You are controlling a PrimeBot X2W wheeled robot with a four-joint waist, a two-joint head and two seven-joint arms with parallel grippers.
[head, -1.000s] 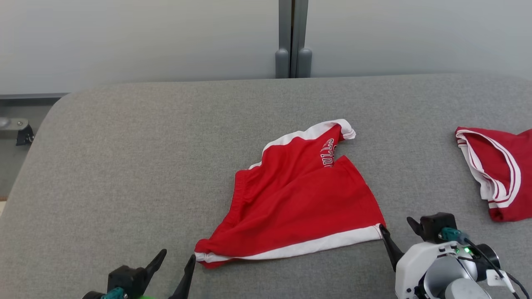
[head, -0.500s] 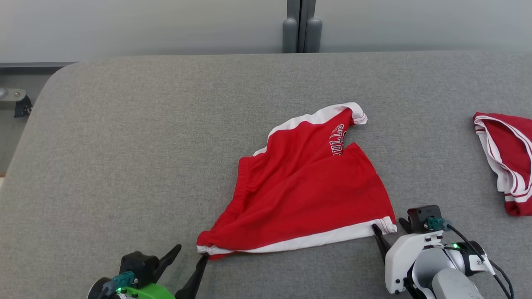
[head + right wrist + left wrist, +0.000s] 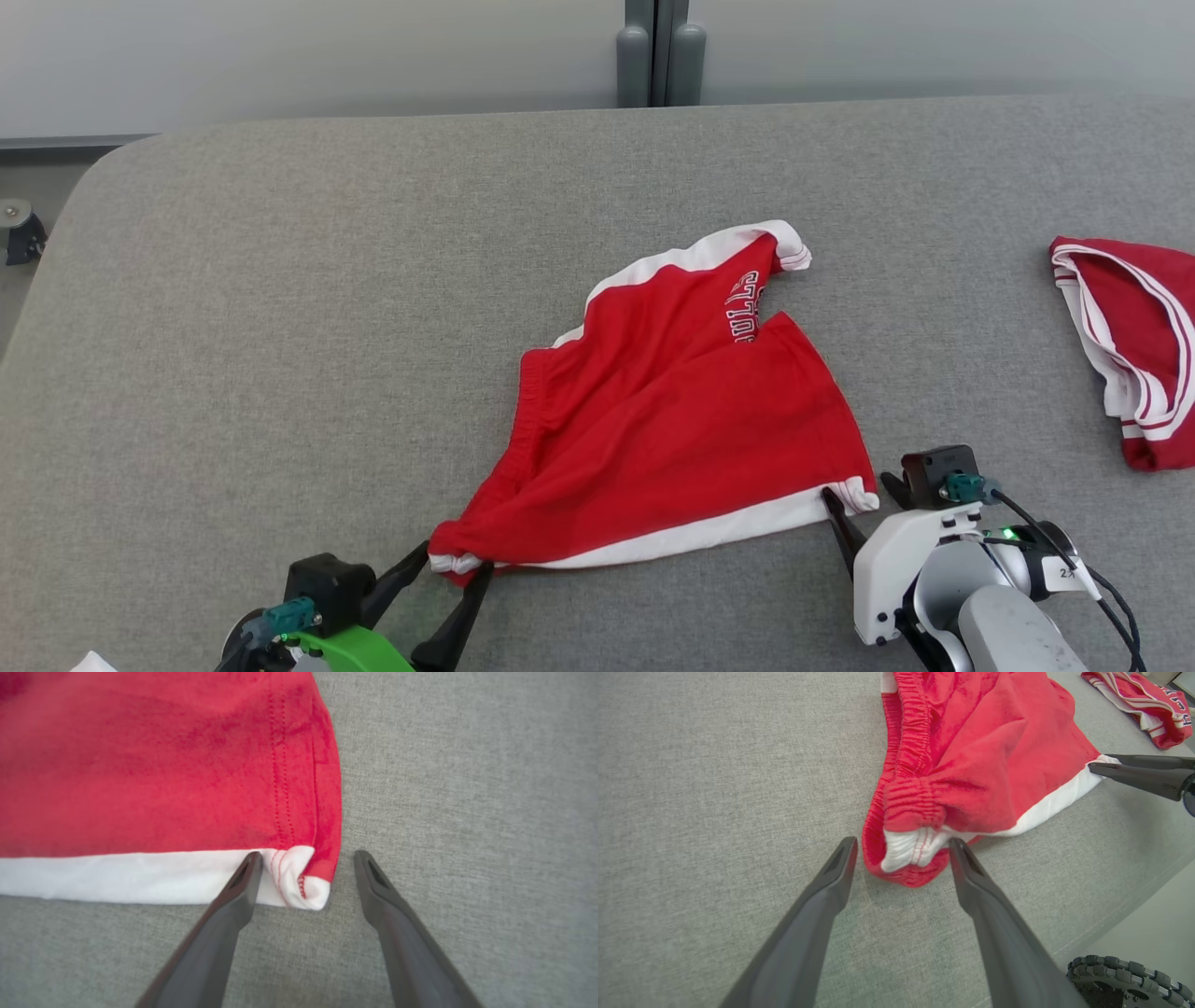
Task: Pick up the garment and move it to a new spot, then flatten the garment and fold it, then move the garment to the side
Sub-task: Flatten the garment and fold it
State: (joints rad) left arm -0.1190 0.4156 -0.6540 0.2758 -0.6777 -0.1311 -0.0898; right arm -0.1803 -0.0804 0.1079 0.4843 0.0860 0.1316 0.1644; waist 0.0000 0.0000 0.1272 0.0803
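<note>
The garment is a pair of red shorts [image 3: 672, 420] with white trim, lying rumpled in the middle of the grey padded table [image 3: 280, 327]. My left gripper [image 3: 456, 558] is open, and its fingers straddle the bunched near left corner of the shorts [image 3: 971, 765] at the waistband end. My right gripper [image 3: 854, 487] is also open; the near right corner, with its white hem, lies between its fingers. In the right wrist view the curled hem corner of the shorts [image 3: 163, 774] sits against the left finger of the right gripper [image 3: 308, 856]. The left gripper [image 3: 902, 847] holds nothing.
A second red garment with white stripes [image 3: 1130, 345] lies at the table's right edge, also seen far off as that striped garment [image 3: 1139, 700]. The table's front edge [image 3: 1111, 914] runs close behind my left gripper. A grey post [image 3: 658, 51] stands behind the table.
The camera has shifted. Both grippers have come down and inward to the shorts' near corners, which now lie between their open fingers. The shorts have kept their shape.
</note>
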